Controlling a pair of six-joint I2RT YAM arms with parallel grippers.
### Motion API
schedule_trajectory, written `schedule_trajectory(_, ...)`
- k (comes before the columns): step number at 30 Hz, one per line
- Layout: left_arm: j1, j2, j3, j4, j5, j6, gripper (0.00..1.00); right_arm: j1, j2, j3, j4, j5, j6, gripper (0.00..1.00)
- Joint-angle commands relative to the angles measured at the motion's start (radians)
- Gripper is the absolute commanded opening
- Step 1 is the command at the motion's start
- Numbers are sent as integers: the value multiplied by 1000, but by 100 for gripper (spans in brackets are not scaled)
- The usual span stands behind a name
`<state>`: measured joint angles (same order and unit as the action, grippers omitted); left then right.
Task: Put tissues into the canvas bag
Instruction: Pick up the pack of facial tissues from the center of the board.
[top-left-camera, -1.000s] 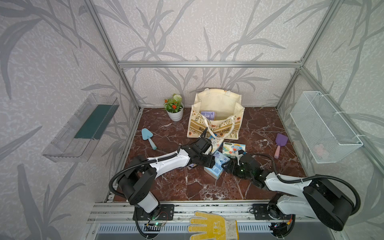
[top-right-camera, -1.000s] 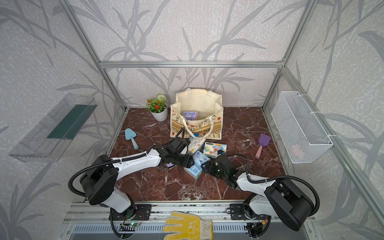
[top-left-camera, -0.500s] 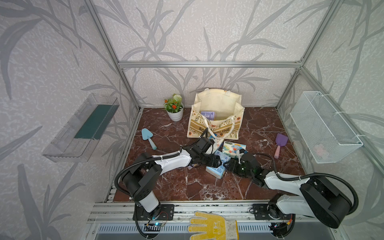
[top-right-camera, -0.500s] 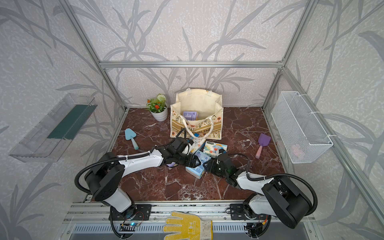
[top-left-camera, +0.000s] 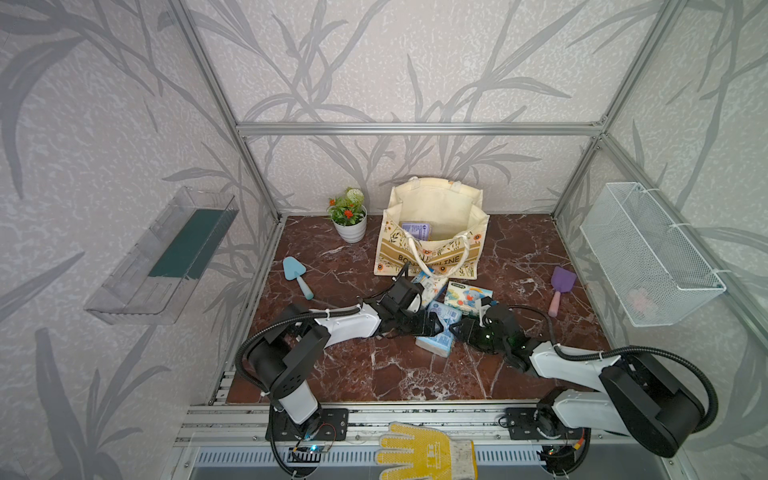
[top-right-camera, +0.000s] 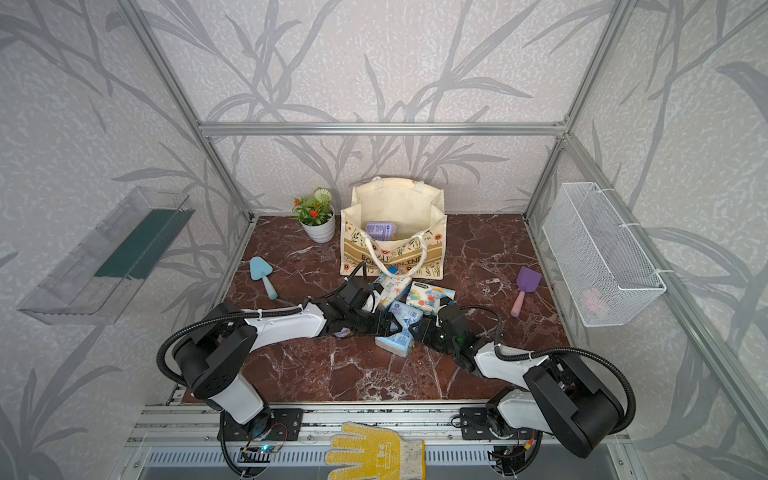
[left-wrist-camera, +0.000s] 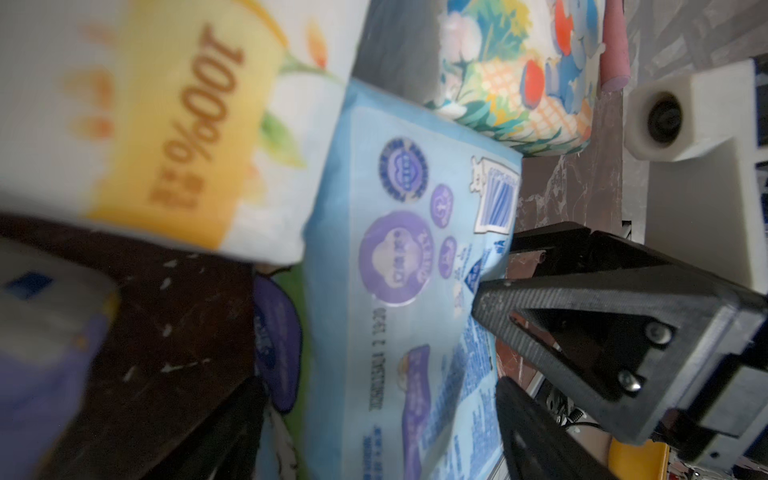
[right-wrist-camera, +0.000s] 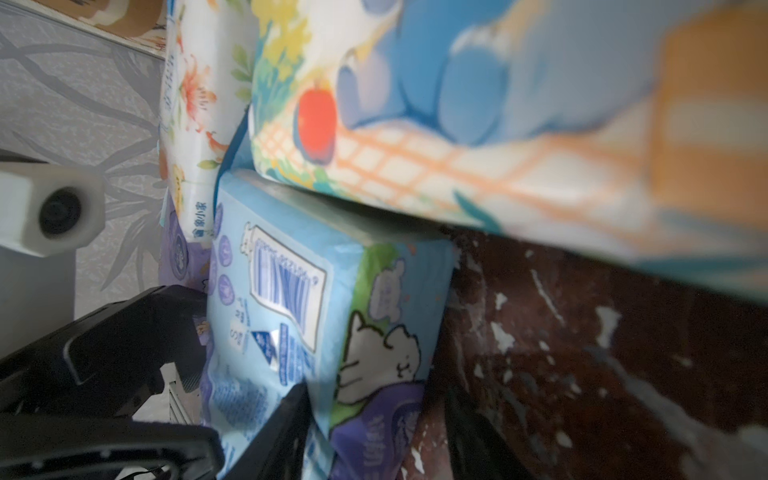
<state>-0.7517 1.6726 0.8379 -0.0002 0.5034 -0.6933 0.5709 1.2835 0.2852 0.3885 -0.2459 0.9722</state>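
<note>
This was a robot test cell in a lab, not a lived-in room. An aluminium frame (top-left-camera: 415, 129) boxed the space, and its walls (top-left-camera: 415, 62) were flat panels of leaf-print paper. Two arms (top-left-camera: 345, 326) were bolted to a slotted rail (top-left-camera: 415, 415) at the near edge of a marble-look desk (top-left-camera: 374, 374). Props stood in for a home: a plant (top-left-camera: 348, 212) far left, a tray (top-left-camera: 166, 257) on the left wall, a basket (top-left-camera: 648, 253) on the right. A glove (top-left-camera: 424, 453) lay near the rail.
</note>
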Motion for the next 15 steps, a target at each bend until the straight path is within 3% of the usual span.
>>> schedule_trajectory(1, 4, 25, -9, 40, 35, -50, 83, -4, -17, -25, -94, 21, -19, 53)
schedule_trajectory(6, 12, 55, -11, 107, 75, -86, 79, -6, -40, -42, -101, 20, -21, 58)
schedule_trajectory(15, 14, 50, -13, 205, 114, -133, 74, -5, -39, -58, -100, 23, -16, 56)
